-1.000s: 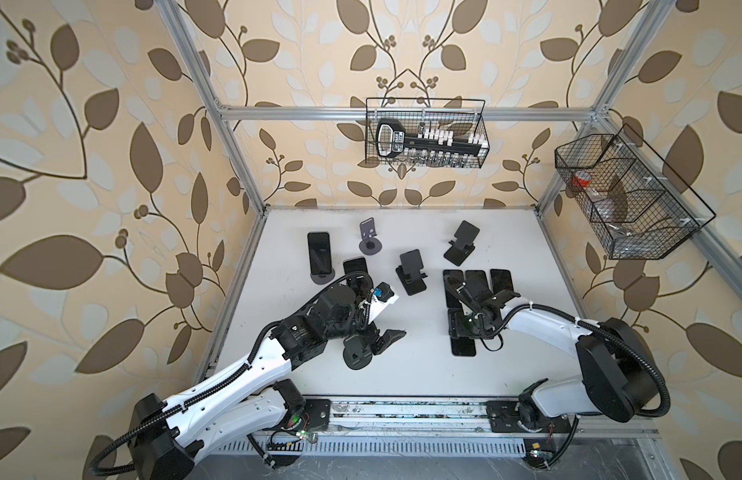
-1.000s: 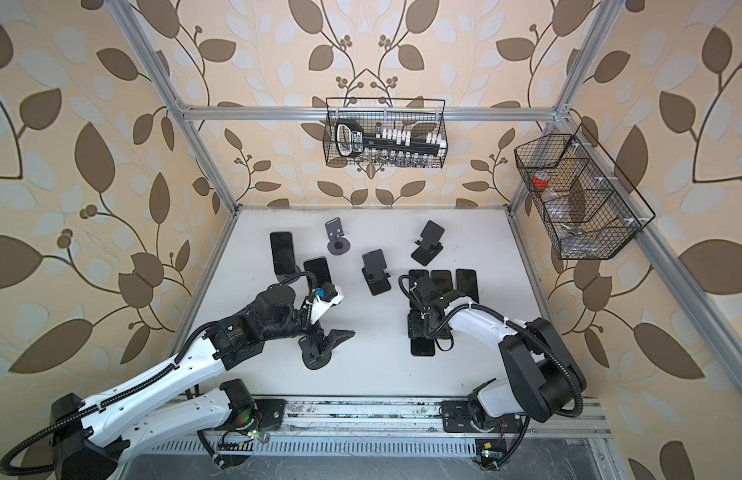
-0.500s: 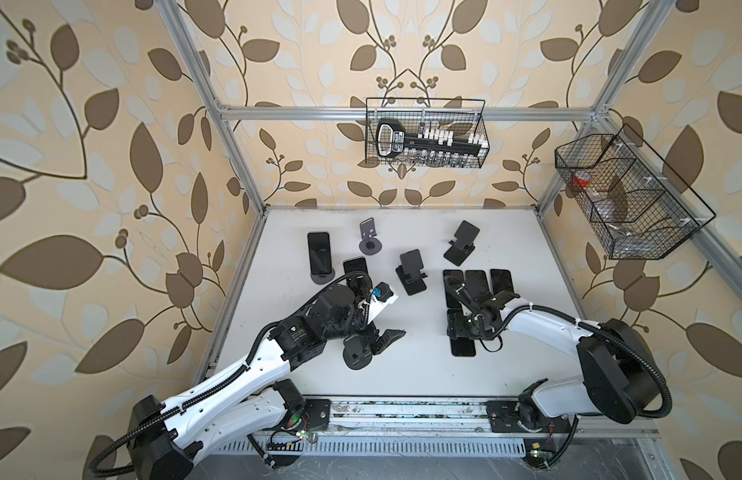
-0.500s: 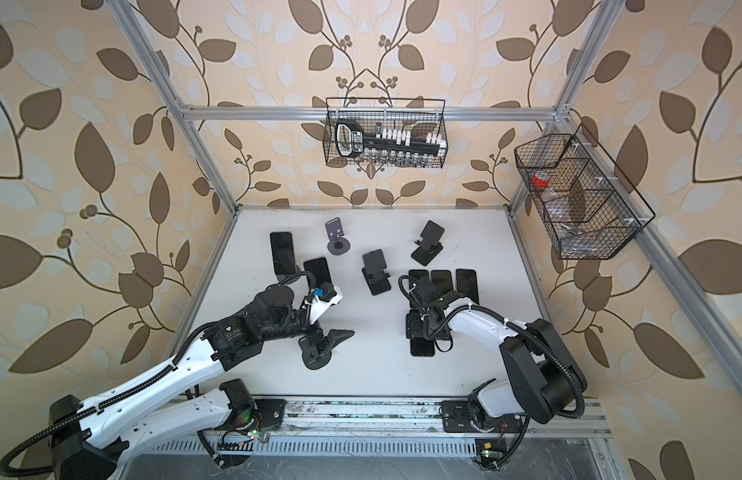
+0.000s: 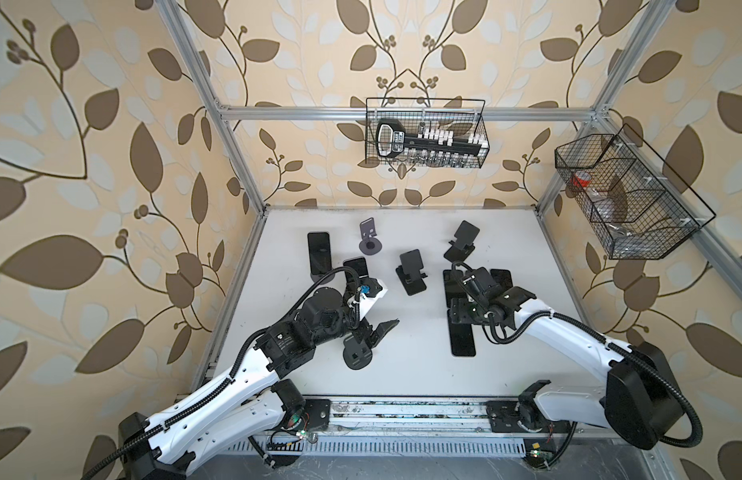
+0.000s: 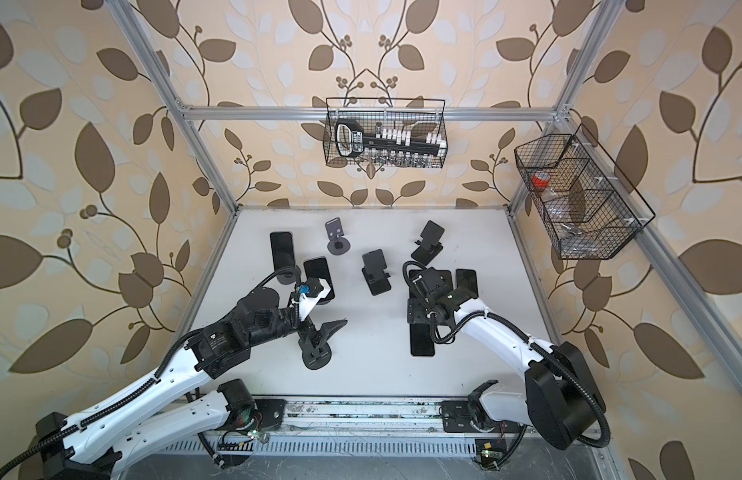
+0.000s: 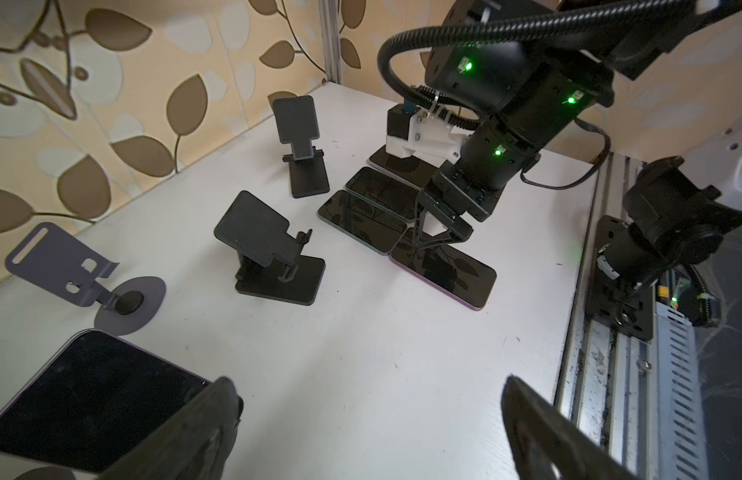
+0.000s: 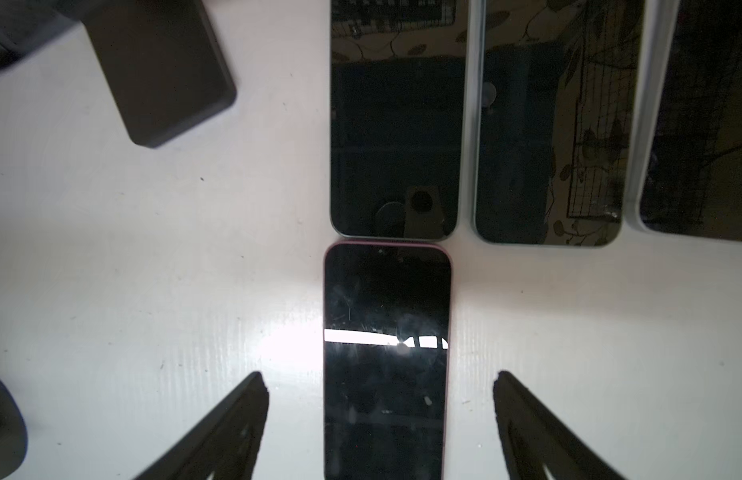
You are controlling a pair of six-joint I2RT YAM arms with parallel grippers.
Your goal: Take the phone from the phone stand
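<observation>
Phone released: my right claw had just spread, its fingers standing clear on either side of the pink-edged phone. It lay flat on the desk, end to end with a row of three other phones. My left claw hung wide open by the bare round-footed stand. I judged that removal done.

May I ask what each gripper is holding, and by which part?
Nothing is held: left gripper and right gripper stand open; the phone lies flat, untouched, between the right jaws.
</observation>
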